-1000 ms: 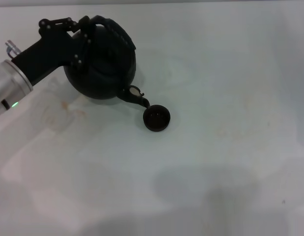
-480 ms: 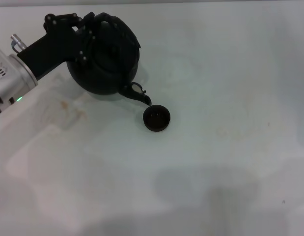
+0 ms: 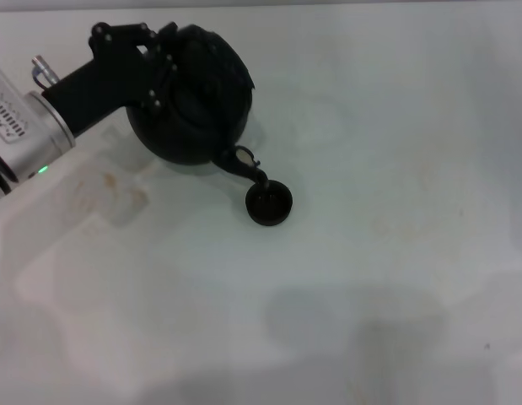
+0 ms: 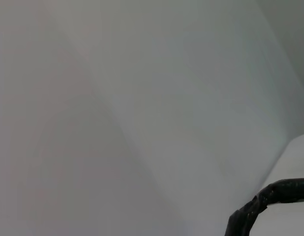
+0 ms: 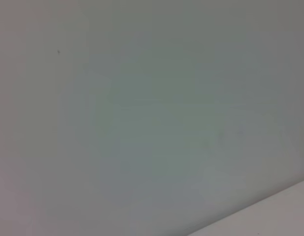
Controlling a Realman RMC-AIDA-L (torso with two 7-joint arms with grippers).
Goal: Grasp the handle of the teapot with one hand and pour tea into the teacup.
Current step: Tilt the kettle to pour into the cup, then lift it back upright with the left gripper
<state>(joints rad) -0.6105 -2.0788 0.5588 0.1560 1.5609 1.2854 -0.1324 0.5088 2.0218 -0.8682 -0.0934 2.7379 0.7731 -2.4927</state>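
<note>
You are holding the teapot (image 3: 193, 99) up at the far left of the white table (image 3: 395, 253) with your left gripper (image 3: 164, 51). The gripper sits right at the top of the pot, where the handle (image 3: 217, 52) arches over it. Its jaws look clamped on the handle, since the pot is tipped and seems to hang from that grip.

In the last second the pot has slid a little to the right. The spout (image 3: 244, 165) was already close to the cup half a second ago. Now it has come a little further right, and its tip hangs just over the far rim of the teacup (image 3: 269, 203). The teacup has stayed in its place, out in the middle of the table, just in front of the pot and a bit to its right.

This means, as best you can judge, that you are at the pouring step. The spout is lined up with the cup and points down into it. No tea can be made out, because pot and cup are both so dark.

The left wrist view shows only a bit of the rough dark handle (image 4: 269, 199) against the pale table. Your right arm is not in the head view, and its wrist view shows nothing but the bare table, so it looks parked off to the side.

Next, you would likely need to keep the spout over the cup and tip slowly, so nothing spills over the rim.
</note>
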